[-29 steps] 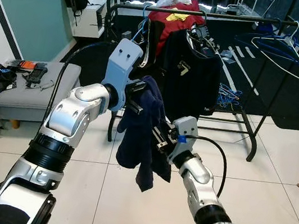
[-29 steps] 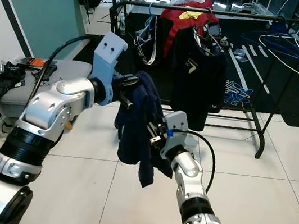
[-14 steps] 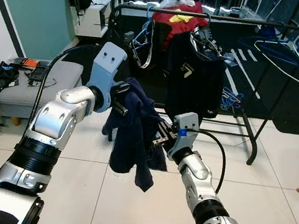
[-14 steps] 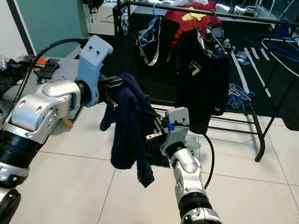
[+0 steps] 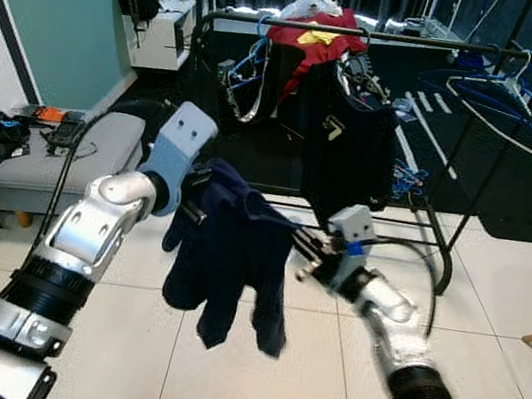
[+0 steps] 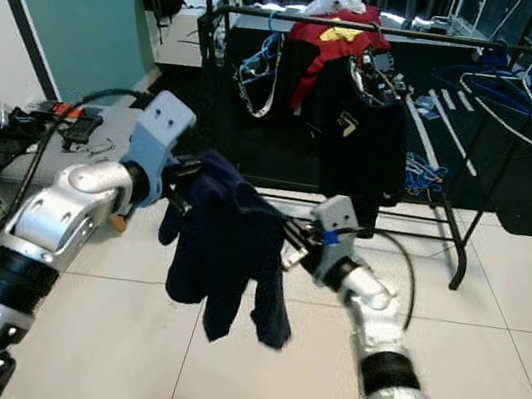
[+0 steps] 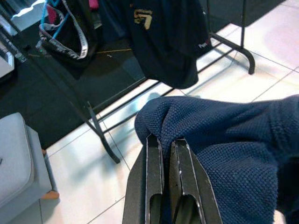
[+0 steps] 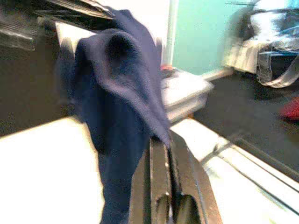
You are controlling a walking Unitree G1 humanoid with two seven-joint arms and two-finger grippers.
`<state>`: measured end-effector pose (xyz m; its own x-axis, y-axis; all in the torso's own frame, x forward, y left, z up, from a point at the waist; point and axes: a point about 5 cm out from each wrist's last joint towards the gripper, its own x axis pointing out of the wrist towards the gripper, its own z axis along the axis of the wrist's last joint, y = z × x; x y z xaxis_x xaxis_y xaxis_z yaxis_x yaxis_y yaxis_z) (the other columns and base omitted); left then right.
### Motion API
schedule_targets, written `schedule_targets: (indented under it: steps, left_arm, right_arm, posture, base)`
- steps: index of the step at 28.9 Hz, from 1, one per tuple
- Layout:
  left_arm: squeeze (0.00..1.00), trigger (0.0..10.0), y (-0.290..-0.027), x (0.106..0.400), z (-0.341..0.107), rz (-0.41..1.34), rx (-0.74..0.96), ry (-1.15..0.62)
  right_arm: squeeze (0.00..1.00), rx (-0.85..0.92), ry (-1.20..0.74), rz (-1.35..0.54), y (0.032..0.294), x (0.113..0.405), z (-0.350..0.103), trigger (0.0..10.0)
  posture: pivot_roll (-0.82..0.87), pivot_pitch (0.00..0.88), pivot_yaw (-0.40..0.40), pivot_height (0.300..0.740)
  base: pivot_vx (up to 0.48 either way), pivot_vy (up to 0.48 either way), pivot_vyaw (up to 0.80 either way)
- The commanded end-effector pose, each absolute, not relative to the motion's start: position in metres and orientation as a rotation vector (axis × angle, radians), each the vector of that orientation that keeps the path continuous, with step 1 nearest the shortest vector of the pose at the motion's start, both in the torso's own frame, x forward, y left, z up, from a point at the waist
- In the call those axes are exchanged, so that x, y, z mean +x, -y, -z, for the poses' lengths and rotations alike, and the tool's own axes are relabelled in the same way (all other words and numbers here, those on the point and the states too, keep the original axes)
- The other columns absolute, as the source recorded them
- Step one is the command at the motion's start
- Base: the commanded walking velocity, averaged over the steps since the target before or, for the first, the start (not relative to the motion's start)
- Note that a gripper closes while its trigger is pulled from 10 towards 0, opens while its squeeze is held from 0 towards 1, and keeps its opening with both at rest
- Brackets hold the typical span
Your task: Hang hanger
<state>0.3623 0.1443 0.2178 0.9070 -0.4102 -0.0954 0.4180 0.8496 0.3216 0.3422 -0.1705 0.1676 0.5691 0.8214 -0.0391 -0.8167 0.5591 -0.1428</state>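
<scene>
Cloth this soft sags between your grips, so keep the left gripper (image 5: 193, 200) and right gripper (image 5: 300, 254) clamped on the top corners of the navy garment (image 5: 231, 260) hanging short of the rack (image 5: 373, 34).

Two grippers: left gripper (image 5: 195, 198), right gripper (image 5: 300, 256), each pinched on one navy garment (image 5: 231, 260) stretched between them. One clothes rack (image 5: 373, 34). Two garments hung from rail's left to middle: both black. Hangers at rail's right end (image 5: 501, 90): several, blue and white; exact count unclear. One grey bench (image 5: 59, 162).
</scene>
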Motion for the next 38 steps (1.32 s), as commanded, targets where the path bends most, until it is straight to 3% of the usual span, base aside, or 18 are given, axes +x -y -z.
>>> schedule_targets:
  steps: [1, 2, 10, 11, 21, 23, 25, 27, 30, 34, 37, 38]
  left_arm:
    - [0.00, 10.0, -0.161, 0.362, -0.212, 0.378, 0.357, -0.045]
    - [1.00, 10.0, -0.159, 0.361, -0.209, 0.389, 0.356, -0.058]
    - [1.00, 10.0, -0.159, 0.363, -0.209, 0.371, 0.367, -0.065]
    - [0.00, 10.0, -0.162, 0.364, -0.210, 0.359, 0.371, -0.057]
    - [0.00, 10.0, -0.166, 0.359, -0.210, 0.371, 0.301, -0.047]
    - [0.00, 10.0, -0.152, 0.339, -0.197, 0.614, 0.267, -0.109]
    - [0.00, 10.0, -0.152, 0.339, -0.197, 0.614, 0.267, -0.109]
    - [0.00, 10.0, -0.136, 0.318, -0.179, 0.820, 0.288, -0.178]
    - [0.00, 10.0, -0.130, 0.313, -0.171, 0.849, 0.285, -0.194]
    - [0.00, 10.0, -0.129, 0.318, -0.170, 0.785, 0.279, -0.183]
    - [0.00, 10.0, -0.134, 0.323, -0.172, 0.710, 0.276, -0.173]
    - [0.00, 10.0, -0.134, 0.323, -0.172, 0.710, 0.276, -0.173]
  right_arm:
    - [0.00, -0.122, -0.009, -1.065, 0.175, 0.334, -0.178, 0.0]
    - [0.00, -0.128, -0.018, -1.090, 0.177, 0.332, -0.182, 0.0]
    - [0.00, -0.121, -0.041, -1.136, 0.181, 0.328, -0.188, 0.0]
    - [0.00, -0.099, -0.052, -1.163, 0.183, 0.324, -0.196, 0.0]
    - [0.00, -0.185, -0.128, -1.155, 0.195, 0.323, -0.197, 0.0]
    - [0.00, -0.251, -0.288, -1.214, 0.206, 0.316, -0.195, 0.0]
    - [0.00, -0.251, -0.288, -1.214, 0.206, 0.316, -0.195, 0.0]
    - [0.00, -0.231, -0.373, -1.262, 0.210, 0.313, -0.202, 0.0]
    - [0.00, -0.206, -0.371, -1.234, 0.208, 0.316, -0.205, 0.0]
    - [0.00, -0.119, -0.285, -1.063, 0.201, 0.332, -0.204, 0.0]
    - [0.00, 0.332, -0.079, -0.561, 0.202, 0.367, -0.202, 0.0]
    - [0.00, 0.332, -0.079, -0.561, 0.202, 0.367, -0.202, 0.0]
  posture:
    - [-0.02, 0.000, 0.105, 0.740]
    - [-0.02, 0.004, 0.106, 0.740]
    - [-0.01, 0.013, 0.099, 0.740]
    - [-0.01, 0.017, 0.096, 0.740]
    - [-0.02, 0.023, 0.073, 0.740]
    - [-0.02, 0.022, 0.061, 0.740]
    - [-0.02, 0.022, 0.061, 0.740]
    - [-0.03, 0.024, 0.059, 0.740]
    - [-0.03, 0.025, 0.055, 0.740]
    - [-0.03, 0.021, 0.051, 0.740]
    - [-0.03, 0.010, 0.054, 0.740]
    - [-0.03, 0.010, 0.054, 0.740]
  base:
    - [0.000, 0.000, 0.00]
    - [0.000, 0.000, 0.00]
    - [0.000, 0.000, 0.00]
    - [0.000, 0.000, 0.00]
    - [0.000, 0.000, 0.00]
    - [0.000, 0.000, 0.00]
    - [0.000, 0.000, 0.00]
    - [0.000, 0.000, 0.00]
    - [0.000, 0.000, 0.00]
    - [0.000, 0.000, 0.00]
    - [0.000, 0.000, 0.00]
    - [0.000, 0.000, 0.00]
